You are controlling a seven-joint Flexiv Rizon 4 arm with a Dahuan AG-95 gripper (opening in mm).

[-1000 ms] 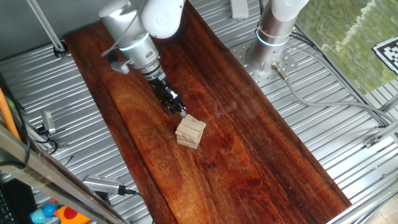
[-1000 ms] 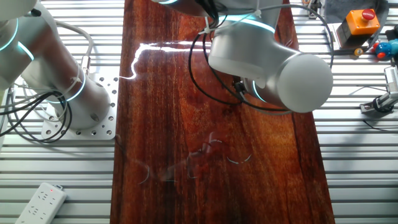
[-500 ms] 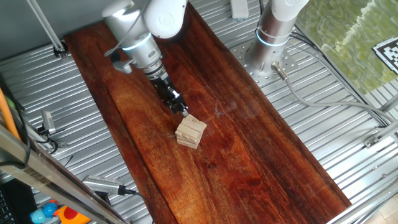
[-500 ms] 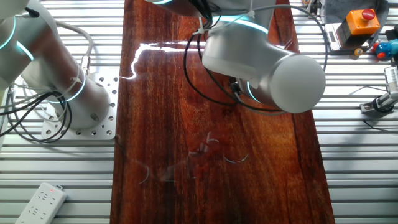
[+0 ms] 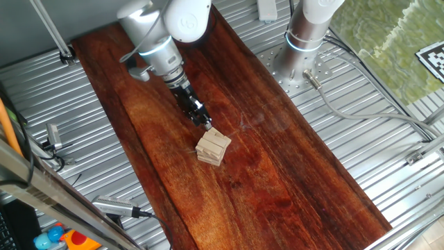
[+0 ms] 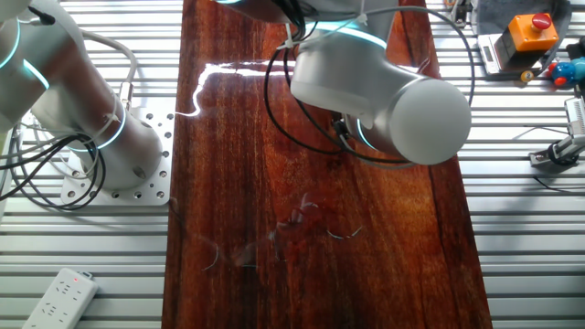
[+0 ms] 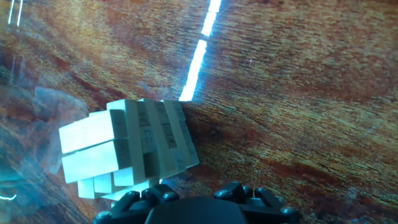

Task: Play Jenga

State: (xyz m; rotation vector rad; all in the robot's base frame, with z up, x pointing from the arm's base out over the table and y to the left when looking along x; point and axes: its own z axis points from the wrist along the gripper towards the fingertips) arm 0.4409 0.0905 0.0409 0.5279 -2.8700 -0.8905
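Note:
The Jenga stack (image 5: 213,147), pale tan blocks in crossed layers, stands near the middle of the dark wood board (image 5: 277,173). My gripper (image 5: 206,126) points down at an angle, its narrow tip right at the stack's upper far corner, fingers together and holding nothing. In the hand view the stack (image 7: 130,149) fills the lower left, just ahead of the dark fingertips (image 7: 163,196) at the bottom edge, on the board (image 7: 298,93). In the other fixed view my arm (image 6: 384,87) hides the stack and most of the gripper.
A second arm's base (image 5: 305,35) stands on the ribbed metal table beside the board, with cables (image 5: 361,111); it also shows in the other fixed view (image 6: 91,119). A power strip (image 6: 59,297) and an orange button box (image 6: 530,37) lie off the board.
My gripper has barely moved and is still at the Jenga stack. The stack has not moved.

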